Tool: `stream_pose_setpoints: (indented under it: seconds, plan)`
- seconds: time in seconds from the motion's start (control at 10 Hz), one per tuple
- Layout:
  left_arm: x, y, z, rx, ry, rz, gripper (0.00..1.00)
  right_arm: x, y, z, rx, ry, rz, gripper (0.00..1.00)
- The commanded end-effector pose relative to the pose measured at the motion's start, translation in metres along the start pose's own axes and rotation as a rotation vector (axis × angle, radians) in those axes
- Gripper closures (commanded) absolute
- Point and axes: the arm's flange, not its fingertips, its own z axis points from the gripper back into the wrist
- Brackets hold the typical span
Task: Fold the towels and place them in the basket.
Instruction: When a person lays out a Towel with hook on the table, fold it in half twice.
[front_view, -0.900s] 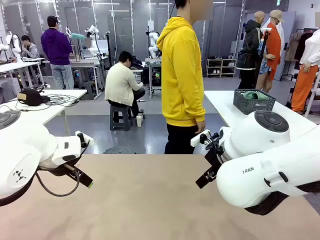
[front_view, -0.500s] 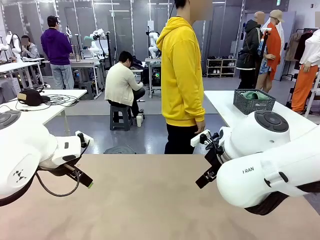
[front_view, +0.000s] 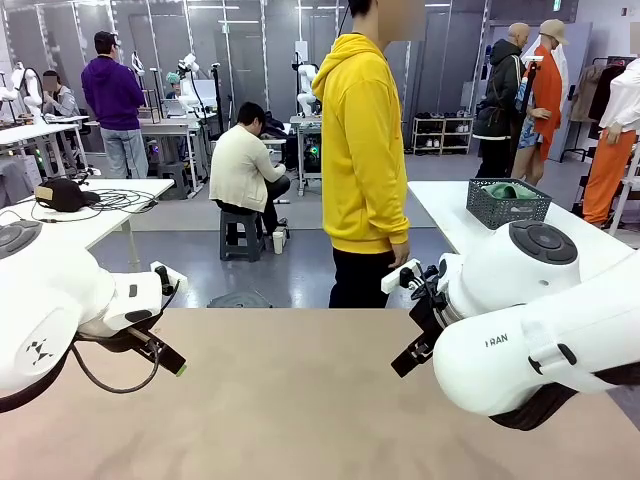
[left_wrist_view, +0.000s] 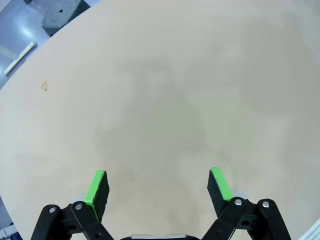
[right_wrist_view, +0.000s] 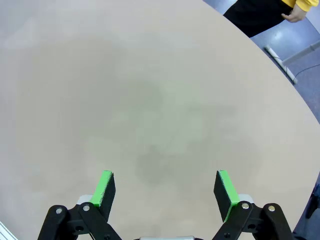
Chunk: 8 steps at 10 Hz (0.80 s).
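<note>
Towel (front_view: 506, 191), green, in the far-right basket (front_view: 497, 214) looks soft and limp; best pinched at a corner. Left gripper (left_wrist_view: 157, 172) and right gripper (right_wrist_view: 164, 173) gape empty above the near table (front_view: 300, 400).

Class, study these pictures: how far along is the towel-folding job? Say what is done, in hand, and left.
Done: possibly one item, as the basket on the white side table holds something green, maybe a towel. In hand: nothing; left gripper and right gripper hang open above the tan table. Left: any further towels need folding and carrying to that basket.
</note>
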Motion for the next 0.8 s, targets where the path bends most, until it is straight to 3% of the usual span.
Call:
stream_pose_setpoints:
  seconds: [0.0, 0.1, 0.2, 0.4, 0.7]
  plan:
    - [0.021, 0.004, 0.021, -0.063, -0.007, -0.054, 0.00, 0.017, -0.011, 0.021, 0.019, -0.017, -0.017, 0.00]
    - [0.041, 0.016, 0.042, -0.081, -0.018, -0.042, 0.00, 0.034, -0.026, 0.044, 0.032, -0.026, -0.074, 0.00]
    - [0.054, 0.026, 0.058, -0.188, -0.002, 0.006, 0.00, 0.044, -0.035, 0.060, 0.068, -0.015, -0.104, 0.00]
    - [0.068, 0.046, 0.090, -0.284, 0.001, 0.032, 0.00, 0.056, -0.052, 0.089, 0.105, -0.009, -0.142, 0.00]
    - [0.048, 0.108, 0.138, -0.647, -0.030, 0.237, 0.00, 0.021, -0.123, 0.137, 0.414, -0.077, -0.384, 0.00]
